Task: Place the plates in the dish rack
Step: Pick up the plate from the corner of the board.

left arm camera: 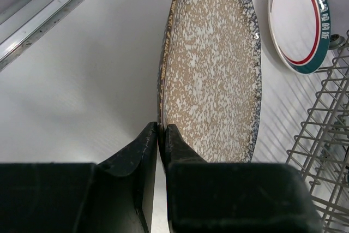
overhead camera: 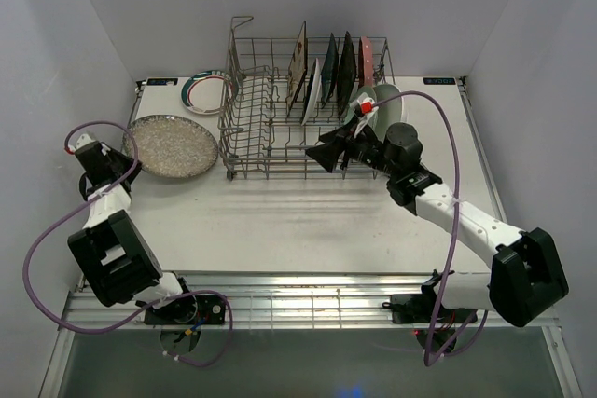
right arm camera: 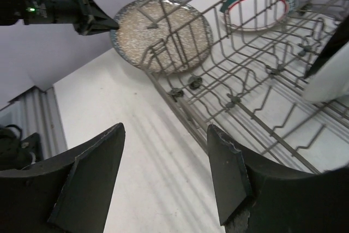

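Note:
The speckled grey round plate is held tilted left of the dish rack. My left gripper is shut on its left rim; the wrist view shows both fingers pinching the plate's edge. The plate's left side is lifted. A white plate with a green and red rim lies flat behind it. Several plates stand upright in the rack's right half, with a mint round one at the right end. My right gripper is open and empty at the rack's front rail.
The rack's left half holds bare tines, and its tall looped handle rises at the back left corner. The right wrist view shows the speckled plate, the left gripper and the rimmed plate through the wires. Walls close in on both sides.

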Robot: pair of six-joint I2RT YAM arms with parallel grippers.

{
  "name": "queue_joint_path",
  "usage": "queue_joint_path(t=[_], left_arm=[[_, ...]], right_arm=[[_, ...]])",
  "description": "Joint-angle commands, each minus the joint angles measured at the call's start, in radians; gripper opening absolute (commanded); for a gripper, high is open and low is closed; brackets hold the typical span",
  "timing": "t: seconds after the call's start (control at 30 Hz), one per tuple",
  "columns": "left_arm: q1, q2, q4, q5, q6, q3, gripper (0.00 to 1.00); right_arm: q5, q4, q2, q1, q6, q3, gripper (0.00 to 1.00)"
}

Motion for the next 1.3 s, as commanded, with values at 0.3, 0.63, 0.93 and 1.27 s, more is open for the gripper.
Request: queue_joint_path(t=[0.3,0.63,0.93,1.27], left_arm=[[0.082,-0.07,-0.064,0.075,0.061,-0.017,0.0],[0.174,-0.146,-0.176,0.197,0.157,-0.039,0.0],[0.258,-0.162,-0.247,0.41,0.223,-0.05,0.0],[0.269,-0.12,-0.3,0.542,0.263,-0.042,0.0]], right_arm=[[-0.18,0.107,0.129,0.097,0.167,0.138,0.68],[-0.025,0.29,0.172,0.245,0.459,0.069,0.67],[0.185,0.403,0.235,0.404,0.684,-0.031,0.72],[0.409,0.552,0.397,0.555,0.945,-0.1,0.74]])
